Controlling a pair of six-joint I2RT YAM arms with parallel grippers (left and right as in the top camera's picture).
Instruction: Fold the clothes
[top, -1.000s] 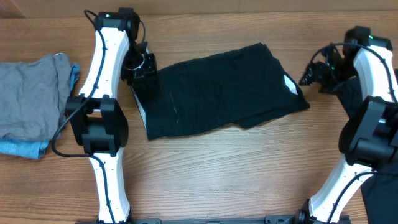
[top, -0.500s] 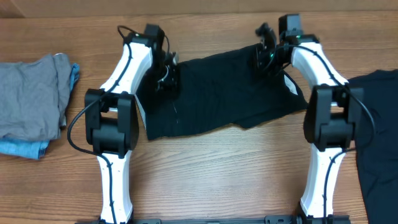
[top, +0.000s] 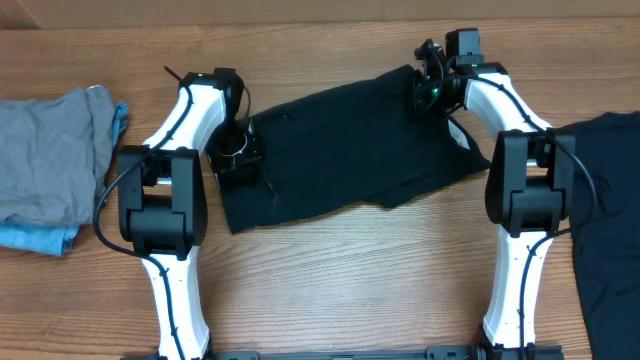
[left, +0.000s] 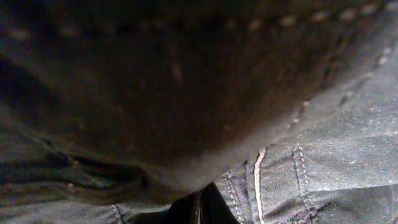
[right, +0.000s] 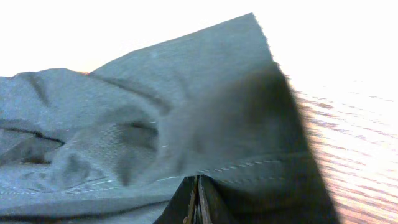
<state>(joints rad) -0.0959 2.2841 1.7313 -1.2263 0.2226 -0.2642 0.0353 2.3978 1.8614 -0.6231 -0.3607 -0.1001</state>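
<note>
The black shirt (top: 350, 150) lies folded into a rough rectangle on the table (top: 330, 270), tilted so that its right end sits higher in the overhead view than its left. A sliver of white shows at its right edge and another along its left edge.

The left gripper (top: 238, 152) is down on the shirt's left edge, near the upper corner. In the left wrist view its fingers (left: 208, 205) are pressed together at the bottom of the frame. Dark cloth and a stitched hem crowd right up against them, and they seem to be pinching the fabric. The right gripper (top: 424, 90) is at the shirt's upper right corner. In the right wrist view its fingers (right: 211, 205) meet in a closed point, with the hem of the cloth lying across their tips, so this one also looks closed on the shirt.

Below the shirt's lower edge the wood is bare between the two arm bases. To the right of the shirt, past the right arm, a second black shirt (top: 605, 200) lies spread to the table's edge. Well to the left of the shirt, beyond the left arm, a grey garment (top: 50, 150) is heaped on a light-blue garment (top: 35, 238).
</note>
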